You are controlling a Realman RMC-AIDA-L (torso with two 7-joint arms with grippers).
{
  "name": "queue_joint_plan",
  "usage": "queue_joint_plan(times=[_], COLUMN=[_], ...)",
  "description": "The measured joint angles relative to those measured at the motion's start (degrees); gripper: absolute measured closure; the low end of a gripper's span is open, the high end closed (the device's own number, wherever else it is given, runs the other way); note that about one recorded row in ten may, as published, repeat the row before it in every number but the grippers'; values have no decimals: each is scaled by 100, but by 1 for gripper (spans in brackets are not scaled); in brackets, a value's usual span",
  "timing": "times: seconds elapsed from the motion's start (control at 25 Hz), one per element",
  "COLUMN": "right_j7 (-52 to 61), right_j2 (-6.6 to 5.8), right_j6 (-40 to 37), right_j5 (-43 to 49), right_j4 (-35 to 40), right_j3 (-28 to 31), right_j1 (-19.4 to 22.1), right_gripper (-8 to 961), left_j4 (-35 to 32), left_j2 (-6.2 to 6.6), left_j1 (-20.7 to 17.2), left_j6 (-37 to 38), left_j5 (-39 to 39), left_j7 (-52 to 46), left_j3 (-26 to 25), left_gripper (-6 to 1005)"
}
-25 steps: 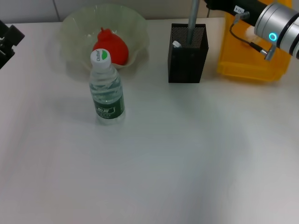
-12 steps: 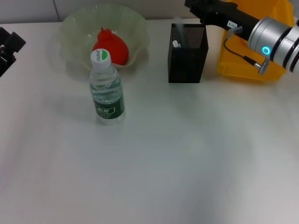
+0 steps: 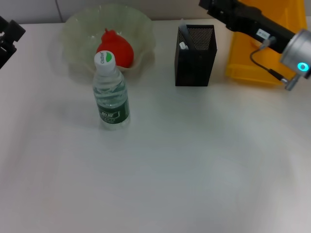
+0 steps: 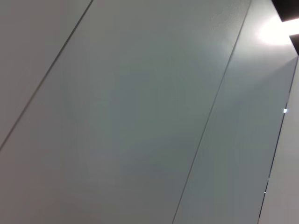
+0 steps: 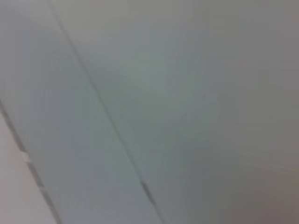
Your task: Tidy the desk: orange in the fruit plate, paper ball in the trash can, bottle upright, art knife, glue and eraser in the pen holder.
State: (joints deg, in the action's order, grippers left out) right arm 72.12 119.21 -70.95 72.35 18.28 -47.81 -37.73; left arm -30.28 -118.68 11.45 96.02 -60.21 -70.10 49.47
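Note:
The orange (image 3: 115,48) lies in the fruit plate (image 3: 143,29) at the back left. In front of the plate the bottle (image 3: 112,94) stands upright with its white cap on. Right of them is the pen holder (image 3: 194,58), with a slim pale thing (image 3: 183,42) leaning in its near-left corner. The yellow trash can (image 3: 257,65) stands at the back right. My right gripper (image 3: 210,6) hangs high behind the pen holder, its arm crossing over the trash can. My left gripper (image 3: 7,39) sits at the table's left edge. Paper ball, glue and eraser are hidden from view.
The white table (image 3: 160,170) stretches bare from the bottle to the front edge. Both wrist views show only grey wall panels (image 4: 140,112).
The grey stick that stood above the pen holder has dropped into it. My right arm has drawn back and to the right, away from the holder.

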Motion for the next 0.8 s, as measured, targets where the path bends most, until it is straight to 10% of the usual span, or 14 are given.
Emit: queue_joint_plan(times=[0.24,0.4,0.56,0.8], right_j7=[668,1628,2608,3235], right_j2=[-9,-148,-354,-374], right_j6=[-1227,-1850,-2652,-3085], right_j5=[1,356,1236,2132], right_j4=[587,1023,1404,1512], right_j3=[12,-95,-131,-151], right_j1=[528,641,382,-65], right_gripper=[353,326,313,249], left_j4=[-8,-183,-511,-784], left_j2=[70,388,649,661], left_j1=[144,302,582,862], left_j6=[211,604,957,1283], left_j5=[-25,-474,-1280,-2000], left_j7=[104,-456,-1273,-1870], left_j3=[17,93,97,53], left_gripper=[256,255,253,250])
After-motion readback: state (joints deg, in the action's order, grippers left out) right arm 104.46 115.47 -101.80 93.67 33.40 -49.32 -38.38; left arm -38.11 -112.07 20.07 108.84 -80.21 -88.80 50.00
